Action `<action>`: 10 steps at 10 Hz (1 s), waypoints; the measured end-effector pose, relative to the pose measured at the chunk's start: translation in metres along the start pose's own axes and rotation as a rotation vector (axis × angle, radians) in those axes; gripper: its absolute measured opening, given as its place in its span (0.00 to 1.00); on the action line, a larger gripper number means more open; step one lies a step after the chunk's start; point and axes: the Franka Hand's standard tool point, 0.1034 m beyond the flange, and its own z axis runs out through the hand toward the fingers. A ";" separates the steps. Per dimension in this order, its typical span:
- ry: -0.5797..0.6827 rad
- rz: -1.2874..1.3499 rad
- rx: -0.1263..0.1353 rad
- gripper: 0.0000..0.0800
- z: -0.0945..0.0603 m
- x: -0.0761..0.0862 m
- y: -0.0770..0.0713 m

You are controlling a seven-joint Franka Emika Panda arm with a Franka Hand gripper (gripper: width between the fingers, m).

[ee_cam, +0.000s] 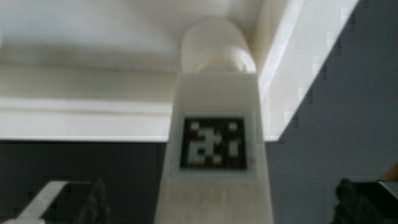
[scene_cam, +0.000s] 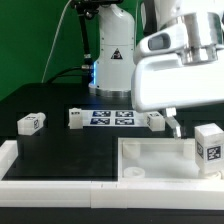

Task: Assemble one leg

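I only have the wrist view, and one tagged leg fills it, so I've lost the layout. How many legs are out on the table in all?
Observer: The exterior view shows four. From its left to its right: a far-left leg, a second leg just left of the marker board, a third leg just right of it, and a fourth leg at the right edge.
Operator: And where does the tray sit against those?
Observer: The tray lies nearer the camera than the marker board, on the exterior view's right, with the fourth leg at its right end.
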 end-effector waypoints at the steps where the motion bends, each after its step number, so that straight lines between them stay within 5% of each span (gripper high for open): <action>1: -0.004 -0.007 -0.002 0.81 -0.006 0.005 0.004; 4: -0.098 -0.009 0.012 0.81 -0.003 -0.003 0.001; 9: -0.544 0.002 0.071 0.81 -0.006 -0.008 0.001; 10: -0.520 0.002 0.069 0.81 -0.004 -0.002 0.002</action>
